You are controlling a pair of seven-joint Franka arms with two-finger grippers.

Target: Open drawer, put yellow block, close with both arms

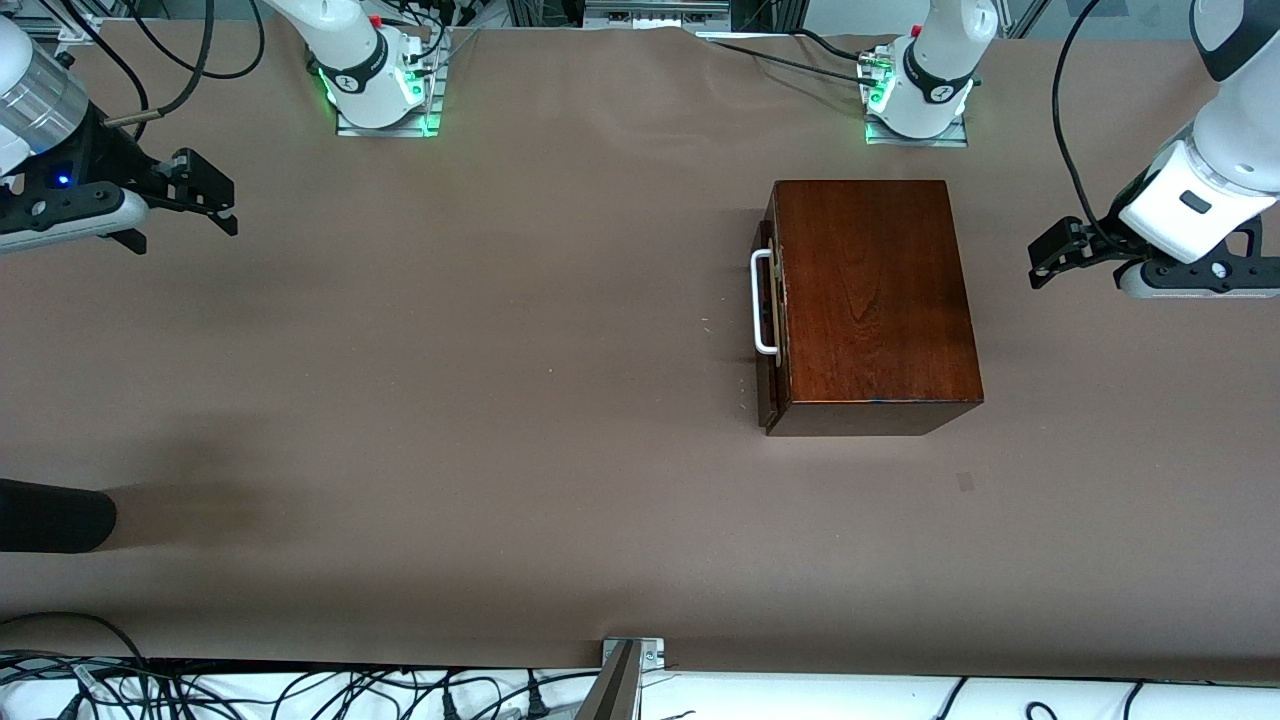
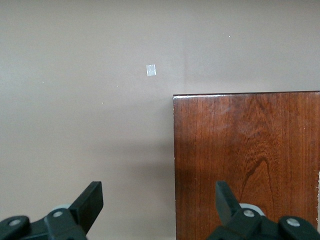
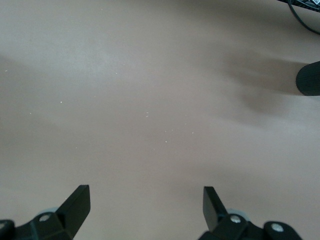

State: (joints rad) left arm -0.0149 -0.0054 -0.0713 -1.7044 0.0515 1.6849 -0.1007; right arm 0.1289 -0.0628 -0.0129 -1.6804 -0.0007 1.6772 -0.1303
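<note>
The glossy mahogany box (image 1: 875, 300) stands on the table near the left arm's base. Its drawer (image 1: 768, 335) is shut, with the white bar handle (image 1: 762, 303) facing the right arm's end of the table. The yellow block is out of view. My left gripper (image 1: 1040, 265) hangs open and empty in the air beside the box, at the left arm's end. The left wrist view shows the box top (image 2: 247, 160) beyond my open left gripper (image 2: 157, 200). My right gripper (image 1: 225, 205) hangs open and empty over bare table (image 3: 150, 100) at the right arm's end, and it also shows in the right wrist view (image 3: 145, 202).
A dark rounded object (image 1: 55, 515) pokes in at the right arm's end, nearer the camera, and shows in the right wrist view (image 3: 308, 78). A small tape mark (image 1: 965, 482) lies near the box. A metal bracket (image 1: 625, 665) and cables sit at the table's near edge.
</note>
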